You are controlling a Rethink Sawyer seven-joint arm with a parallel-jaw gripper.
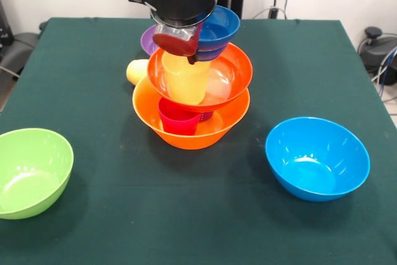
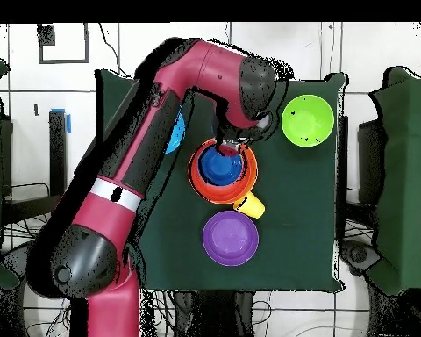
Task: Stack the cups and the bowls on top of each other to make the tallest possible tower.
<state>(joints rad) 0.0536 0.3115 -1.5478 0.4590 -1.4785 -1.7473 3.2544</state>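
Note:
The tower stands mid-table: the big orange-yellow bowl [image 1: 217,125] is its base. In it sit a red-pink cup [image 1: 178,120] and a bit of the purple cup [image 1: 206,116]. The red-orange bowl [image 1: 232,69] rests on them. An orange-yellow cup [image 1: 185,80] stands upright in that bowl. The small dark blue bowl [image 1: 220,28] is held tilted in my gripper above the tower. My gripper [image 1: 185,51] hangs right above the orange-yellow cup; it grips the dark blue bowl, not the cup. In the overhead view the gripper [image 2: 234,140] is over the tower [image 2: 223,171].
A lime green bowl [image 1: 31,172] sits at the near left and a light blue bowl [image 1: 316,156] at the near right. The purple bowl [image 1: 147,40] stands behind the tower. A pale yellow cup [image 1: 136,71] lies on its side beside the tower.

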